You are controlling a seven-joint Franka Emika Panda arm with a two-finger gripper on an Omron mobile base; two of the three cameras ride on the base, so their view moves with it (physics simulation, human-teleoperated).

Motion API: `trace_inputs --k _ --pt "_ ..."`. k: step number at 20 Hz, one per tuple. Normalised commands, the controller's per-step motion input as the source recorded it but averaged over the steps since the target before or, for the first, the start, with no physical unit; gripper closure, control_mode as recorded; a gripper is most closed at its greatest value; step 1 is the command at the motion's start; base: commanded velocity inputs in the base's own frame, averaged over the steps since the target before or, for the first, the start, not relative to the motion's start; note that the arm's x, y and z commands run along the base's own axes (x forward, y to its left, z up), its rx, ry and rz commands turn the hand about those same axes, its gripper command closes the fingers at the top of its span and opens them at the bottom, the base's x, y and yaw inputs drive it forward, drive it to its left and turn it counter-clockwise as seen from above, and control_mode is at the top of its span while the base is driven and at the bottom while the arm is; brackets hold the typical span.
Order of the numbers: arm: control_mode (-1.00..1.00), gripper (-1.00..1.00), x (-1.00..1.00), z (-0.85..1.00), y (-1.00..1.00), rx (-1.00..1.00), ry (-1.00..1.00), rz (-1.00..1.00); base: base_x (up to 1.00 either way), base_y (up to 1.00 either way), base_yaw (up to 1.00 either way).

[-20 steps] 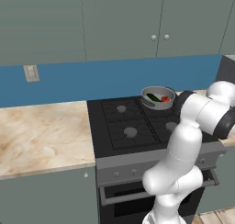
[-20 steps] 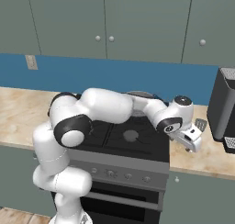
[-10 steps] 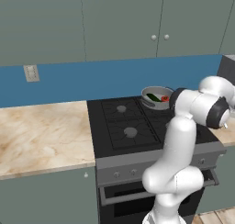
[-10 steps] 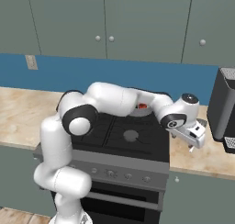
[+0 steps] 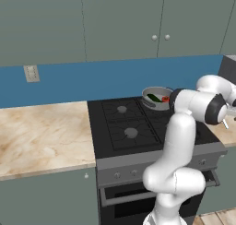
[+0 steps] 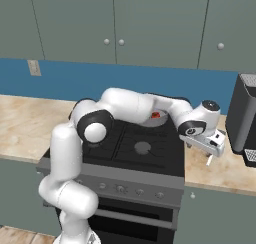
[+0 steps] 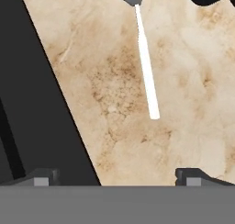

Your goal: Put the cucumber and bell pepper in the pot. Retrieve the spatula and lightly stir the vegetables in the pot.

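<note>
While I watch through the hand camera, the two-finger tool (image 7: 114, 177) hangs over the beige marbled stone bench (image 7: 193, 126) to the right of the black gas stove (image 6: 135, 143), jaws spread wide and holding nothing. Its two dark fingertips (image 7: 42, 176) stand far apart at the bottom of that view; one sits over the stove's dark edge, the other over the stone.

The slim white straight-handled spatula (image 7: 147, 62) lies flat on the bench ahead of the tool, clear of both fingertips. Its grey head is at the top of the hand view and the free end of the handle points back toward the tool. I see it also in the right base view as a thin pale sliver (image 6: 210, 159) just below the tool (image 6: 212, 144).

The shallow round grey metal pot (image 5: 156, 97) sits on the rear right burner. Inside it I make out the small dark green elongated cucumber (image 5: 152, 98) and the small red roundish bell pepper (image 5: 165, 99), side by side. A dark boxy appliance (image 6: 244, 120) stands on the bench beyond the tool.
</note>
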Motion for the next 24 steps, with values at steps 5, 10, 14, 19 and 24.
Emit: trace_inputs --k 5,10,14,19,24 --pt "-1.00 -1.00 0.01 -0.10 -0.14 0.01 0.00 0.01 0.00 0.00 0.00" --pt "-1.00 -1.00 0.01 -0.16 -0.15 0.00 0.03 0.00 0.00 0.00 0.00" --pt "-1.00 -1.00 0.08 -0.20 -0.07 0.00 0.09 0.00 0.00 0.00 0.00" --pt "-1.00 -1.00 0.10 -0.26 -0.13 0.00 0.05 0.00 0.00 0.00 0.00" --pt "-1.00 -1.00 0.03 -0.24 -0.07 0.00 0.00 0.00 0.00 0.00 0.00"
